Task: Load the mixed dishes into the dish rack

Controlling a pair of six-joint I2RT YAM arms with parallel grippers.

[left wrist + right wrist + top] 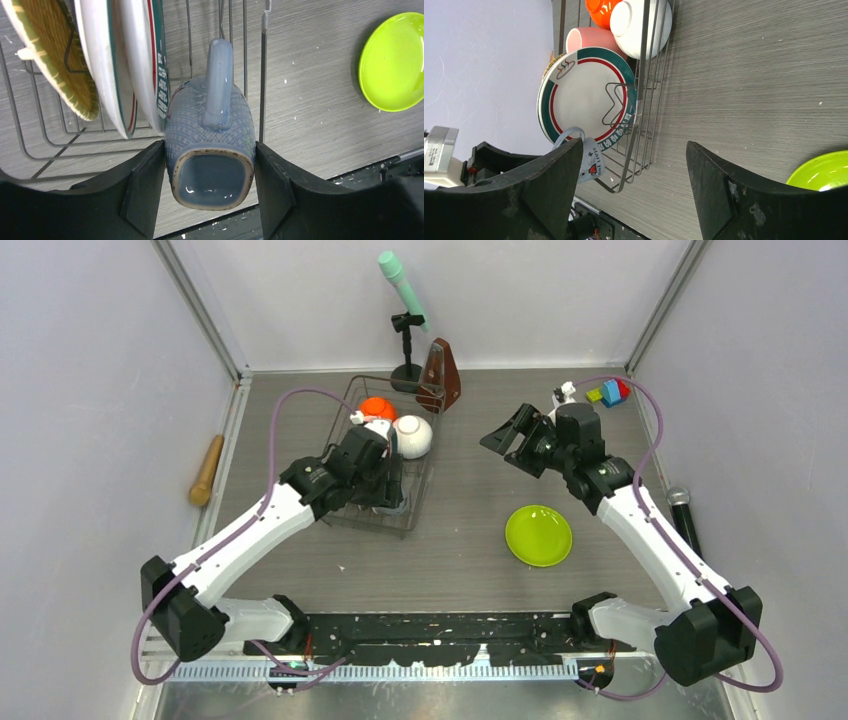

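Over at the dish rack, the left gripper has a blue mug pinched by its sides. Its fingers are about halfway apart and pressed flat against the mug, handle up in the wrist view, base toward the camera. The mug sits at the rack's near end, just beside the standing plates. Whether it touches the wire floor, I cannot tell.

Count with me. Two white plates with red-green rims stand upright side by side in the slots. One tan woven plate stands next to them, its top cut off by the frame. Two bowls sit at the far end, one orange bowl and one white bowl, close together. One pink mug is tucked between bowls and plates, partly hidden behind a plate. One lime-green plate lies flat on the table, well apart from the rack.

The right gripper hangs above the table to the right of the rack, fingers spread wide, nothing between them.

Behind the rack stand one brown metronome and one teal microphone on a stand. Toy blocks sit in the far right corner, too small to count. From above, the left arm covers much of the rack's near half, and the plates and blue mug are hidden there.
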